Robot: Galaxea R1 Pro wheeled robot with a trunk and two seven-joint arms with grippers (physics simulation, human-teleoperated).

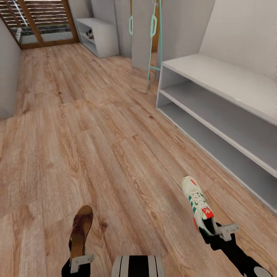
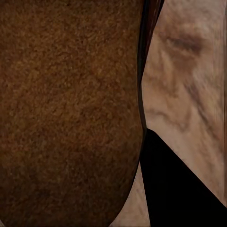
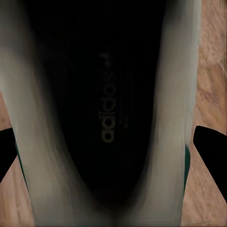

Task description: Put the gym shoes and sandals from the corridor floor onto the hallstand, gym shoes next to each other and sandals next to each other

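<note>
Left gripper [image 1: 79,260] grasps a sandal [image 1: 80,230] at its heel; right gripper [image 1: 220,231] is clamped on a sneaker [image 1: 197,204] at the heel collar. Both shoes point away from the robot over the floor [image 1: 96,154]; whether the soles are clear of the planks I cannot tell. The sneaker is just out from the rack's [image 1: 231,82] lower shelf front; the sandal is well apart from the rack, across the corridor.

Handling, as a judgement: both light. The sneaker has a padded collar and a stiff heel, so the heel is the sound hold, though the long toe may sag or swing. The sandal is thin and flatter, with less to pinch; its leather could slip or twist between the fingers.

Views: the head view gives the layout, a mint-framed mirror [image 1: 148,42] beyond the rack's far end, and a second white shelf unit [image 1: 98,36] down the corridor. The right wrist view looks into the sneaker's [image 3: 111,113] dark insole, dark fingertips [image 3: 212,149] either side. The left wrist view gives the sandal's [image 2: 71,113] grainy brown surface close up, beside one dark finger [image 2: 177,187].
</note>
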